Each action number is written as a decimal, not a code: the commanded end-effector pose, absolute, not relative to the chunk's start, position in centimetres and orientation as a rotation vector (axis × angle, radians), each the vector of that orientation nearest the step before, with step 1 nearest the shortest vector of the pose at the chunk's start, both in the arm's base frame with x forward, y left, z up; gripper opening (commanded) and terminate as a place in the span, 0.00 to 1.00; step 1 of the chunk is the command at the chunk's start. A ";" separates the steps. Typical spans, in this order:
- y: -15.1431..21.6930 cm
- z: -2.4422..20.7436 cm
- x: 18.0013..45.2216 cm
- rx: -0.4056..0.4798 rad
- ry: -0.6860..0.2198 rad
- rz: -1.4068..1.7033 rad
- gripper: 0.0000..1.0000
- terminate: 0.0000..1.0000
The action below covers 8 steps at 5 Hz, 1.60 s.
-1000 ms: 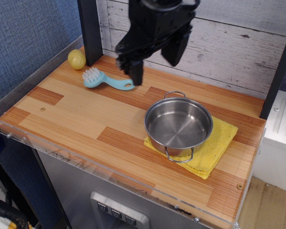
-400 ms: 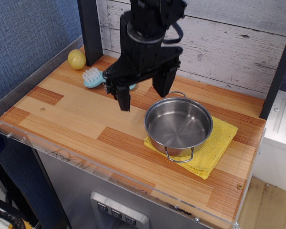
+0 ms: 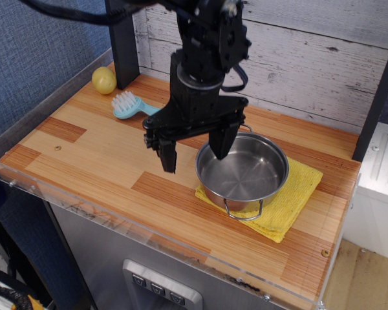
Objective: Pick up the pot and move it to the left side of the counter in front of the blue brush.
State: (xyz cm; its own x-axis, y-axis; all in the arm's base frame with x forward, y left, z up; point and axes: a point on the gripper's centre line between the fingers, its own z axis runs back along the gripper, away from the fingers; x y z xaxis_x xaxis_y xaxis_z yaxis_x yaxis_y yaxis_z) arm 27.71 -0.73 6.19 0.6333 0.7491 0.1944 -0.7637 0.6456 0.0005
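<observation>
The shiny steel pot (image 3: 246,173) stands on a yellow cloth (image 3: 291,200) at the right of the wooden counter (image 3: 97,152). Its near wire handle sticks out at the front; the far handle is behind my gripper. My black gripper (image 3: 194,154) is open and low over the pot's left rim. One finger (image 3: 168,155) hangs outside the pot over the wood. The other finger (image 3: 220,143) is inside the pot by the rim. The blue brush (image 3: 132,106) with white bristles lies at the back left; its handle end is hidden behind the gripper.
A yellow lemon-like ball (image 3: 104,80) sits at the back left corner beside a black post (image 3: 121,42). A white plank wall runs behind the counter. A clear plastic rim (image 3: 116,216) edges the counter's front.
My gripper has come down and forward from above the brush's handle to the pot's left rim, staying open. The pot, cloth, brush and ball have not moved.
</observation>
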 end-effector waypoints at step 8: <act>-1.4 4.5 28.5 0.093 -0.212 0.800 0.00 0.00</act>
